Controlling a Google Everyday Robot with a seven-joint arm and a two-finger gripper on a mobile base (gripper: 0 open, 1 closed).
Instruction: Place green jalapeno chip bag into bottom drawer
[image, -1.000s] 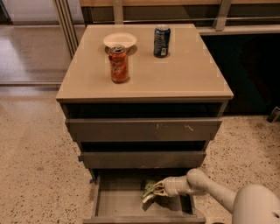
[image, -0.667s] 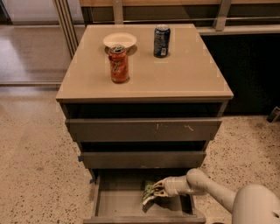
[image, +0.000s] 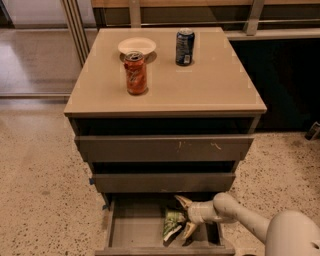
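Observation:
The bottom drawer (image: 130, 227) is pulled out at the foot of the grey-brown cabinet. The green jalapeno chip bag (image: 173, 223) lies inside it, right of the middle, with white and dark markings showing. My gripper (image: 184, 216) reaches into the drawer from the right on a white arm. Its two pale fingers are spread wide, one above the bag and one at the bag's lower right. The bag rests on the drawer floor between them and is not clamped.
On the cabinet top stand a red-orange can (image: 135, 73), a white bowl (image: 136, 46) behind it and a dark blue can (image: 184, 47). The two upper drawers (image: 165, 148) are nearly closed. Speckled floor lies left and right. A dark wall stands to the right.
The gripper and the bag stay in about the same place in the drawer. The fingers now stand much wider apart around the bag.

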